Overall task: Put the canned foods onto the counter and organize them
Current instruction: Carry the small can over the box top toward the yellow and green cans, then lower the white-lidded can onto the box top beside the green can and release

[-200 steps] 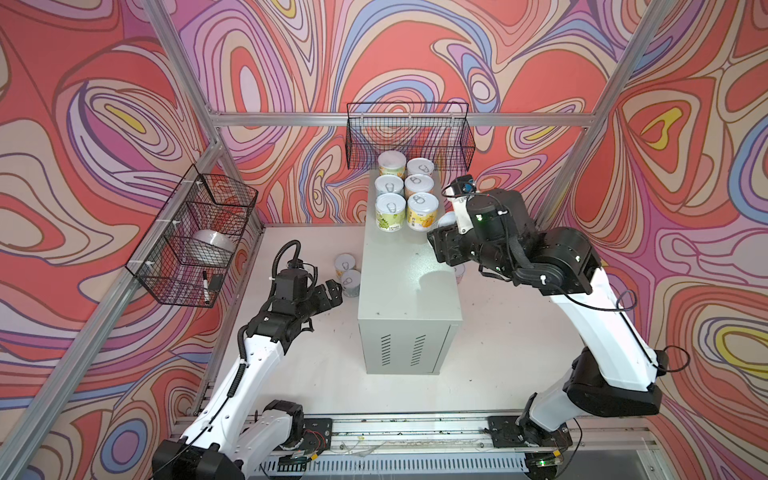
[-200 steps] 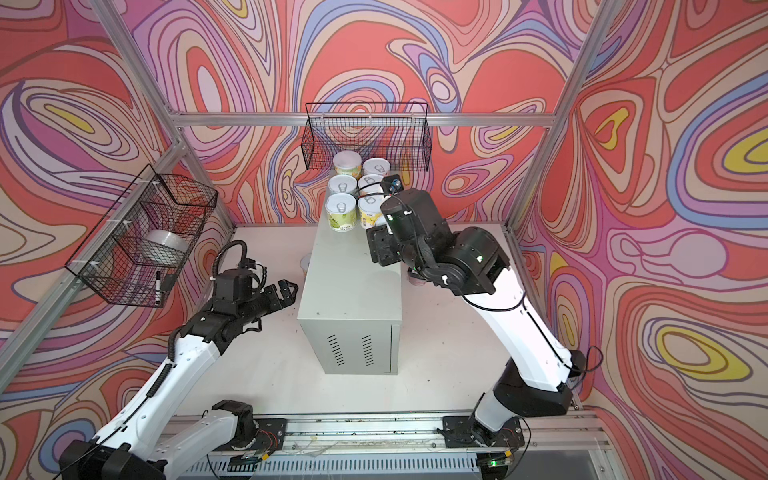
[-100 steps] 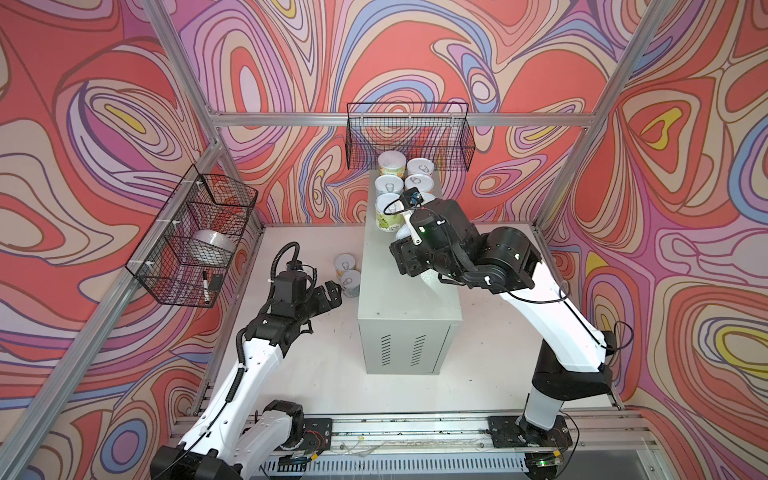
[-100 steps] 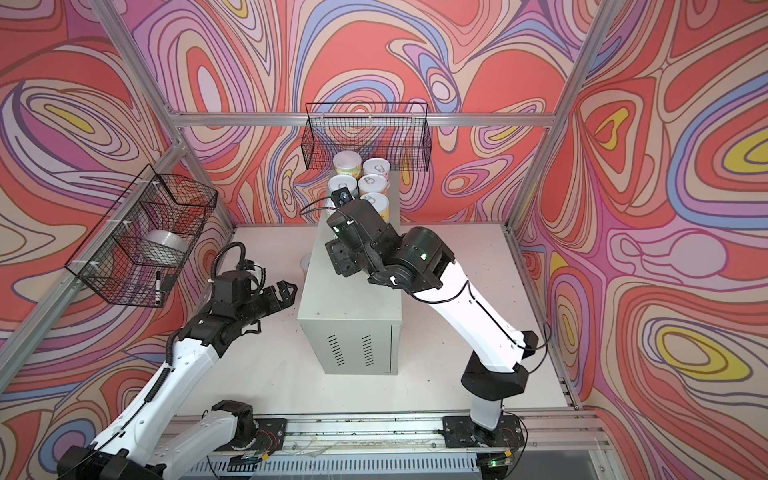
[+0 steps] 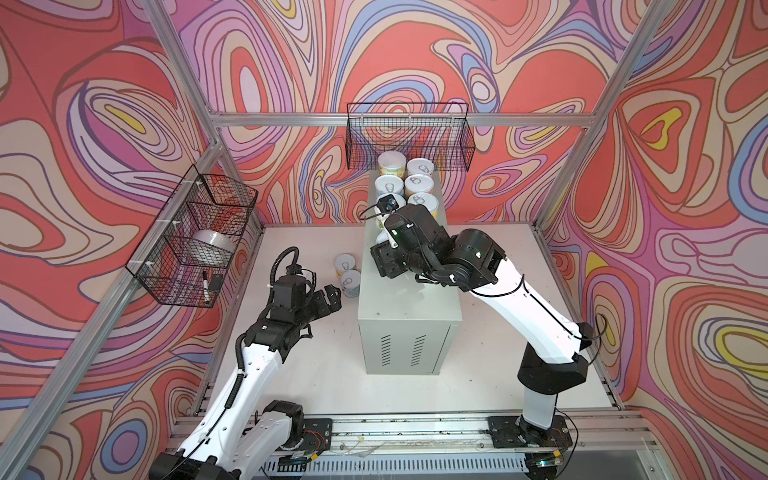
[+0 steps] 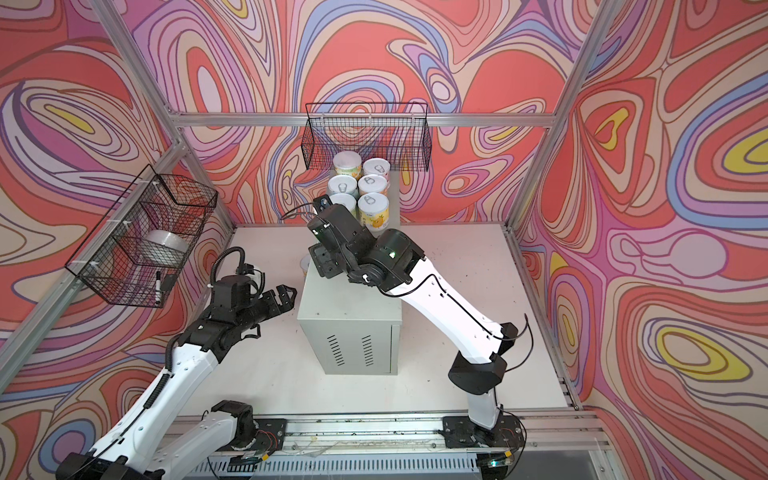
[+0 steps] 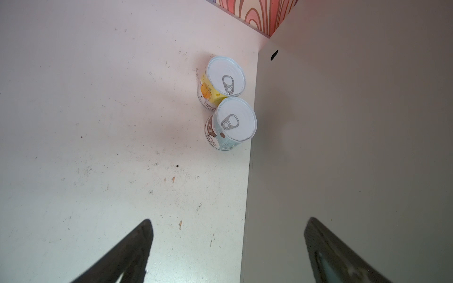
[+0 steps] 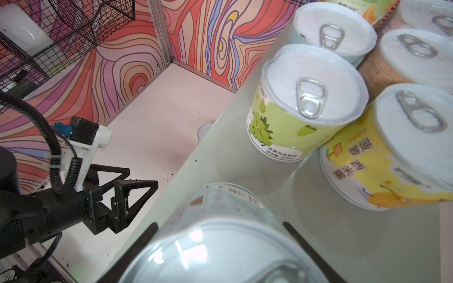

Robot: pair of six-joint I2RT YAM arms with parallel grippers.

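The right arm's (image 5: pixel 519 299) jaws pinched a can (image 8: pixel 215 220) over the grey desk (image 5: pixel 409 307), near six cans (image 6: pixel 372 185) at its back. The left arm's (image 5: pixel 257 361) jaws were spread, empty, near two cans (image 7: pixel 235 120) standing beside the desk.

Six upright tins (image 5: pixel 419 183) cluster at the grey bench's (image 5: pixel 409 316) twelve o'clock end, a seventh tin (image 8: pixel 220 245) gripped over it; two more tins (image 5: pixel 351 278) stand beside it at nine o'clock.

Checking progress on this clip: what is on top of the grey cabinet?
Six upright cans stand in two rows at the far end of the cabinet. The right hand holds a seventh can in front of them; whether it rests on the top is hidden.
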